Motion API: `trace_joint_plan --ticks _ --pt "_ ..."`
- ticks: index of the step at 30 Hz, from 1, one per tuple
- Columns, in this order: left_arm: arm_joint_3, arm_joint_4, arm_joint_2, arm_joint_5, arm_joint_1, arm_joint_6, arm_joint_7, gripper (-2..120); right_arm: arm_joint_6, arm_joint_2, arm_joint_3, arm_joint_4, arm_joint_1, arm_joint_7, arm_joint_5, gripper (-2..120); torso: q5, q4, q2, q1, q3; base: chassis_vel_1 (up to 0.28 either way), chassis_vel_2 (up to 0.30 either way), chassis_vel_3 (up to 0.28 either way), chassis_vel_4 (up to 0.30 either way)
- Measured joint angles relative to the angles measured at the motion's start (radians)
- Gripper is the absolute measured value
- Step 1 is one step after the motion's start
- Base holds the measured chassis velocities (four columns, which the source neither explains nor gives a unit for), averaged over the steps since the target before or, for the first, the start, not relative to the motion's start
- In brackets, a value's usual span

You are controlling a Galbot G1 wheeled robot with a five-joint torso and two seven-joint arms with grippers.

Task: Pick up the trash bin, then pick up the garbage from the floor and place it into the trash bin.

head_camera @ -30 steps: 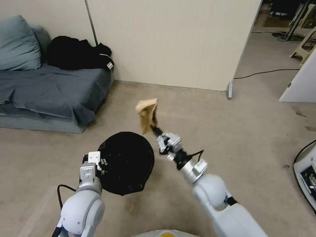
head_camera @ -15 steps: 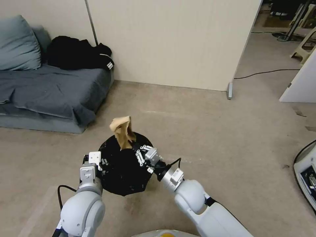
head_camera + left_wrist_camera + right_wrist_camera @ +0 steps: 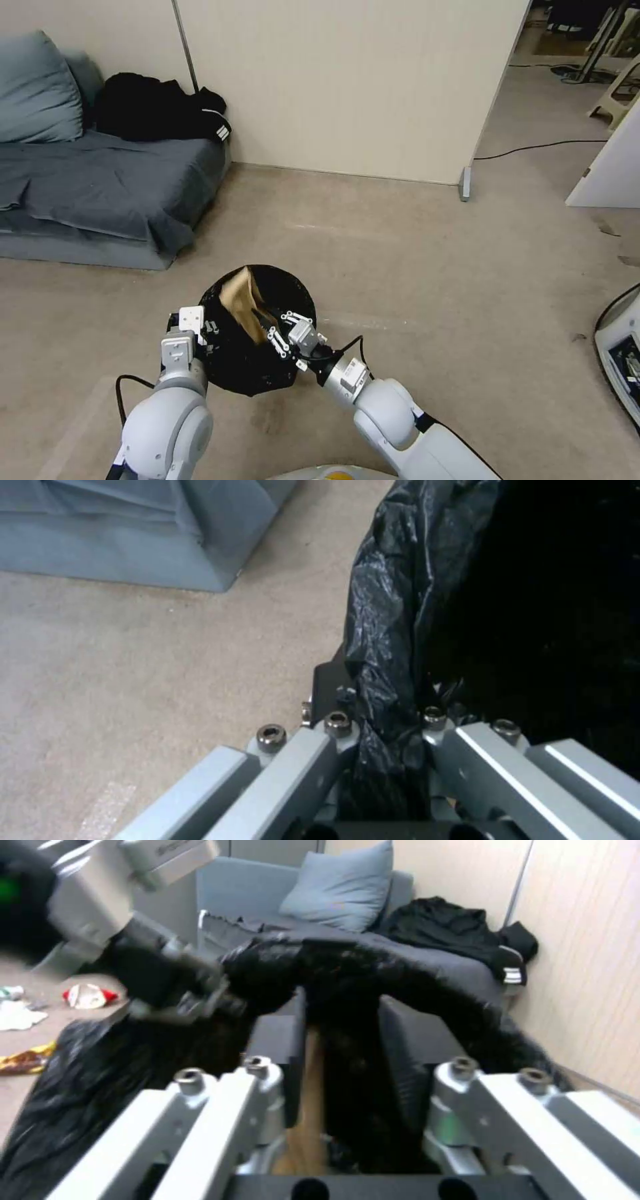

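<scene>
The trash bin (image 3: 257, 363), lined with a black bag, hangs off the floor in front of me. My left gripper (image 3: 207, 331) is shut on its left rim, and the left wrist view shows the fingers (image 3: 320, 760) clamping the bag fold (image 3: 390, 630). The garbage in hand is a crumpled brown paper bag (image 3: 239, 300), standing inside the bin's mouth. My right gripper (image 3: 263, 325) is over the bin beside it, jaws apart. In the right wrist view a brown strip (image 3: 308, 1100) lies against one pad (image 3: 277, 1050). More garbage lies on the floor: a red-white wrapper (image 3: 87, 996), a tissue (image 3: 17, 1016), a yellow wrapper (image 3: 23, 1063).
A grey sofa (image 3: 100, 180) with a black jacket (image 3: 160, 110) stands at the left. A beige partition wall (image 3: 347, 87) closes the back. A cable (image 3: 533, 147) runs along the floor at the right, near a white machine (image 3: 620, 347).
My right arm swung left and down, bringing the brown paper bag from the bin's far right side into its mouth. The left arm and bin stayed still.
</scene>
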State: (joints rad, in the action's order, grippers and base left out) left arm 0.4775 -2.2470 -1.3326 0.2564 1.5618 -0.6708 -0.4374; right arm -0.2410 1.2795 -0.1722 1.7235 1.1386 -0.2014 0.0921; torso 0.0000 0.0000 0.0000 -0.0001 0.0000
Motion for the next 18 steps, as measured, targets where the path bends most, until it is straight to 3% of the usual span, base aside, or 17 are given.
trace_joint_plan --ticks 5,7,10,11,14,18 --pt "0.001 0.000 0.004 0.004 -0.006 0.001 0.001 0 -0.003 -0.015 -0.002 0.014 0.023 -0.003 -0.011 52 0.0001 0.0000 0.000 0.000 0.000 0.000 0.000 0.000 0.000" --pt "0.001 0.000 0.005 0.004 -0.007 0.001 0.001 0 -0.003 -0.016 -0.002 0.014 0.024 -0.004 -0.012 54 0.0001 0.0000 0.000 0.000 0.000 0.000 0.000 0.000 0.000" --pt "0.003 0.006 0.005 0.013 -0.014 0.009 0.001 0 -0.006 -0.029 0.010 0.031 0.057 -0.013 -0.020 72 -0.0001 0.0000 0.000 0.000 0.000 0.000 0.000 0.000 0.000" --pt "0.003 0.006 0.005 0.013 -0.014 0.009 0.001 0 -0.006 -0.029 0.010 0.031 0.057 -0.013 -0.020 72 -0.0001 0.0000 0.000 0.000 0.000 0.000 0.000 0.000 0.000" --pt "0.004 0.008 0.013 0.023 -0.019 0.013 0.001 0 -0.008 -0.038 0.029 0.054 0.091 -0.018 -0.033 88 0.0000 0.0000 0.000 0.000 0.000 0.000 0.000 0.000 0.000" --pt "0.004 0.012 0.020 0.039 -0.027 0.019 0.003 0 -0.008 -0.044 0.052 0.080 0.114 -0.018 -0.040 98 0.0000 0.0000 0.000 0.000 0.000 0.000 0.000 0.000 0.000"
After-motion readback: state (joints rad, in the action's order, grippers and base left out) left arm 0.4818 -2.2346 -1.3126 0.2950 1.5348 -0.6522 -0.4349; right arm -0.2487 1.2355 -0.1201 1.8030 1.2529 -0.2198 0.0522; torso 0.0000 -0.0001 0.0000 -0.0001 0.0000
